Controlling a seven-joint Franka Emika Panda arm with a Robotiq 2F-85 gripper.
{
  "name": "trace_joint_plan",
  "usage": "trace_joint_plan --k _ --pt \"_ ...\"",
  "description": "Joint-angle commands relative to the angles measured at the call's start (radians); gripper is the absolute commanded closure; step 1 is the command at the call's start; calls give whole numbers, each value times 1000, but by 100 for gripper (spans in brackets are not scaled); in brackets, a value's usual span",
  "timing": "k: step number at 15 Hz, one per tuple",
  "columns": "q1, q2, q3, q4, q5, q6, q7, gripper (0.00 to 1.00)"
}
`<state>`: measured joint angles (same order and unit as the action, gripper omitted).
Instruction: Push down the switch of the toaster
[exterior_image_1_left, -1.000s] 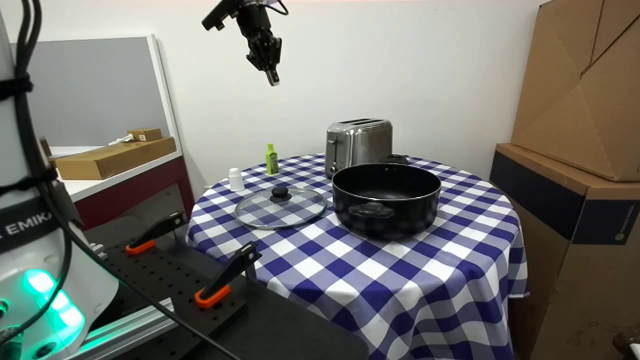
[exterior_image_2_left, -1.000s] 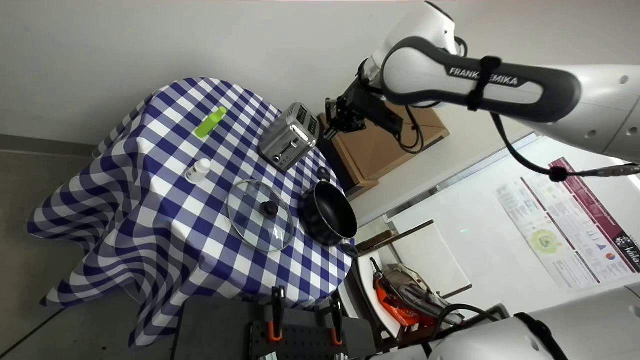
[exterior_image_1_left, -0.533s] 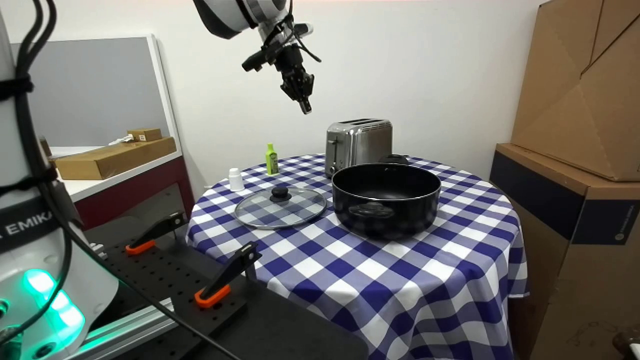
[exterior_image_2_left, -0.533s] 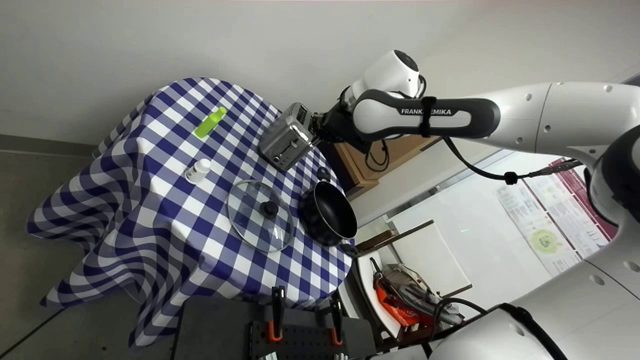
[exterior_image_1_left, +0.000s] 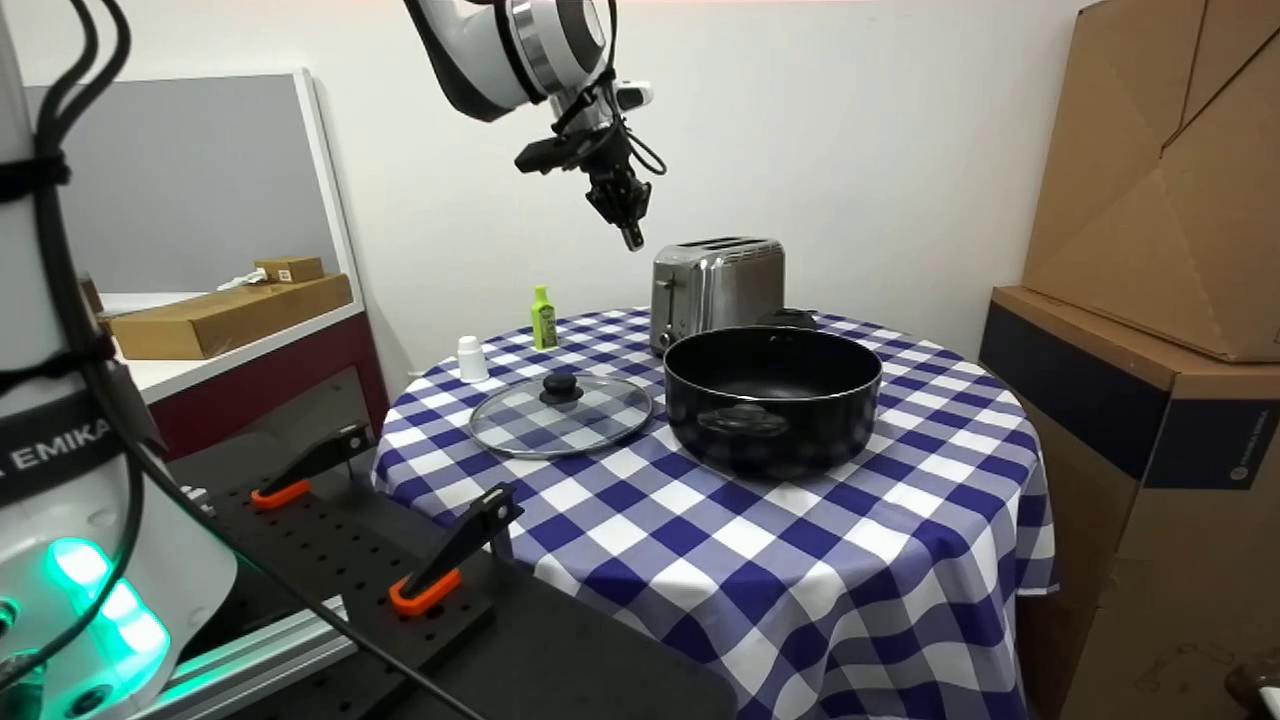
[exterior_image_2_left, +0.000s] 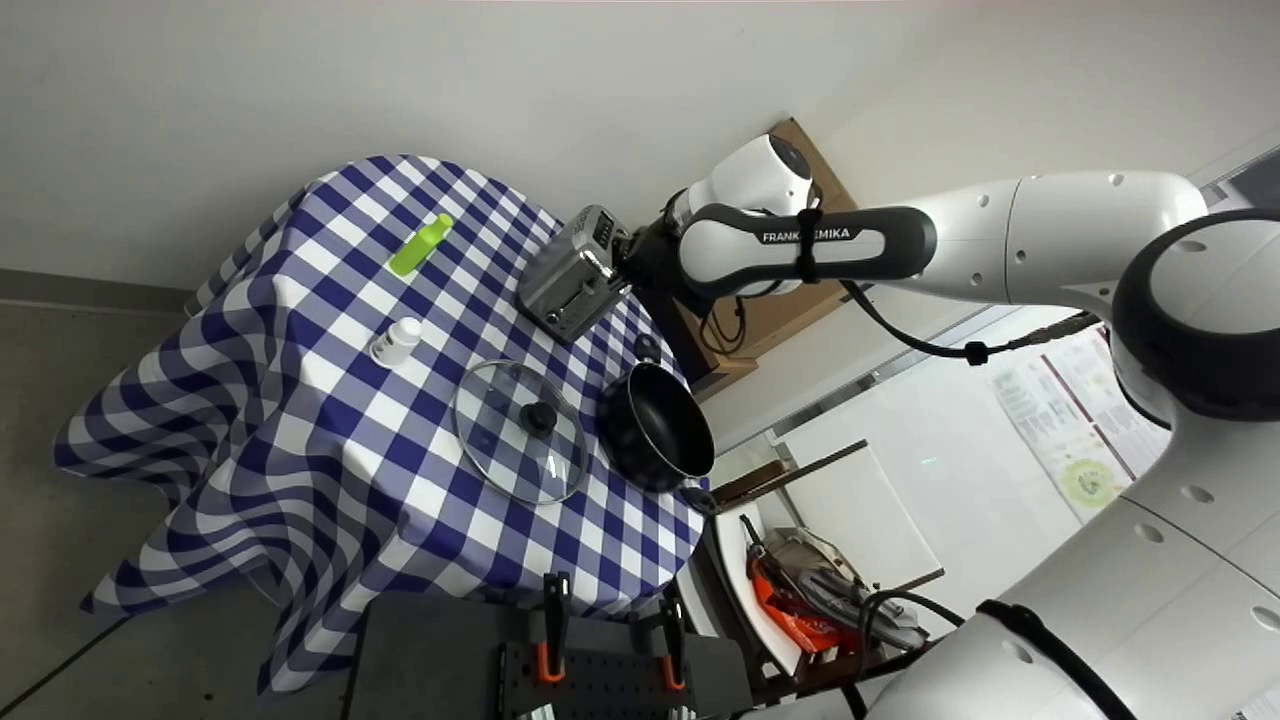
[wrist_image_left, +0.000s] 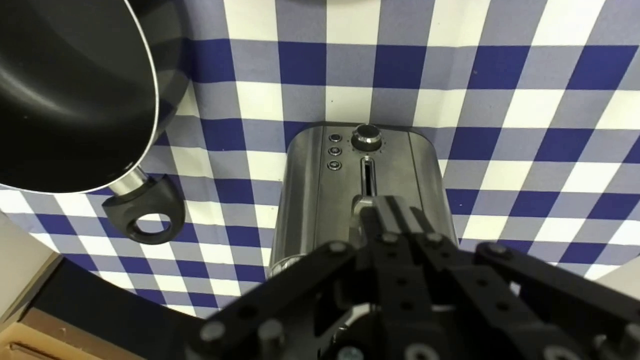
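Lying at left, the round, black-knobbed glass lid (exterior_image_1_left: 565, 420) seems clear of my path. Beyond, my black hand (exterior_image_1_left: 633, 242) hovers, fingers (wrist_image_left: 386, 215) together, presumably as one firm pusher. Just right, far across the blue-checked desk (exterior_image_1_left: 740, 535), the boxy silver metal toaster (exterior_image_1_left: 725, 285) presents its lever (exterior_image_1_left: 665, 284) leftward, towards me; the wide black pot (exterior_image_1_left: 785, 435) stands nearer, right.

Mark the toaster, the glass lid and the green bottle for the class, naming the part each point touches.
Toaster (exterior_image_1_left: 730, 292): in an exterior view, on its shiny metal side.
Glass lid (exterior_image_1_left: 561, 422): in an exterior view, on the clear glass.
Green bottle (exterior_image_2_left: 418, 247): in an exterior view, on its body.
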<state>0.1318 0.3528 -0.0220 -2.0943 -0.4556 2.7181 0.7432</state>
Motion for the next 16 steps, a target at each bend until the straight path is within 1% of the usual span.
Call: trace_joint_plan --k 1,8,16 --pt "40 61 -52 70 32 24 -30 100" --pt "52 163 -82 166 94 20 -84 100" --pt "54 258 -80 265 182 20 -177 100"
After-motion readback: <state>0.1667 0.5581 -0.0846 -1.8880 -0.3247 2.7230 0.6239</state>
